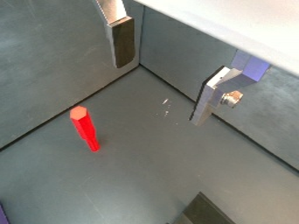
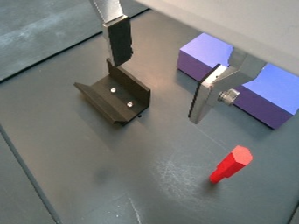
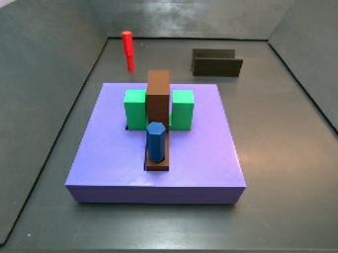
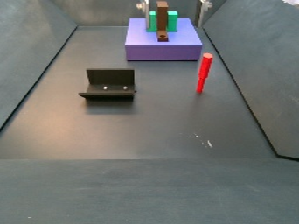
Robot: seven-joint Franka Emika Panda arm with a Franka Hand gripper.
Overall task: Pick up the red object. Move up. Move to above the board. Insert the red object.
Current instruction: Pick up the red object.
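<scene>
The red object [image 3: 128, 49] is a thin red peg standing upright on the dark floor, beyond the board's far left corner. It also shows in both wrist views [image 1: 86, 129] [image 2: 230, 164] and in a side view [image 4: 204, 73]. The board [image 3: 199, 148] is a lavender slab bearing green blocks [image 3: 183, 109], a brown upright piece [image 3: 158, 97] and a blue peg [image 3: 156, 141]. My gripper [image 1: 160, 90] [image 2: 158, 89] hangs open and empty well above the floor. The red peg is off to one side of it, outside the fingers [image 1: 121, 44].
The fixture [image 2: 114, 98] stands on the floor under one finger; it also shows in both side views [image 3: 216, 63] [image 4: 110, 84]. Grey walls close in the floor on all sides. The board's purple edge [image 2: 208, 57] lies near the other finger.
</scene>
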